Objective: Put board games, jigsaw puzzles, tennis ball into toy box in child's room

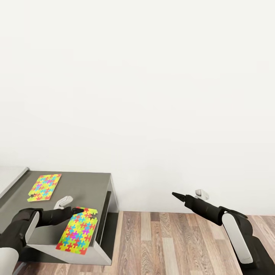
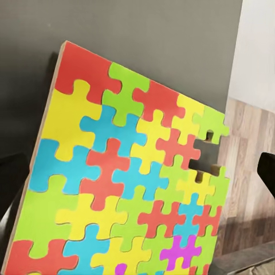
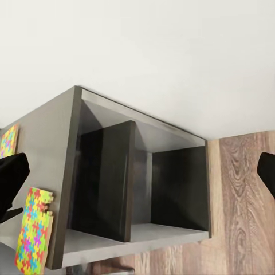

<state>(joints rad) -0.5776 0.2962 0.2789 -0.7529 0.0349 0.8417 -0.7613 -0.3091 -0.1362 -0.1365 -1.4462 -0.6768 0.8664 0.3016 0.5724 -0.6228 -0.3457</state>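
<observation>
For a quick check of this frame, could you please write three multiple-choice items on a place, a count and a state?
1. Where does the far jigsaw puzzle lie?
A. on the dark grey desk wing
B. on the wood floor
C. on a chair

2. How many jigsaw puzzles show in the head view?
A. one
B. two
C. four

3. How does the near jigsaw puzzle sit?
A. flat in a bin
B. tilted, at the left gripper
C. upright against the wall

Answers: 1 A, it rests flat on the wing's top; 2 B, one far, one near; 3 B, it slants over the wing's front edge.
</observation>
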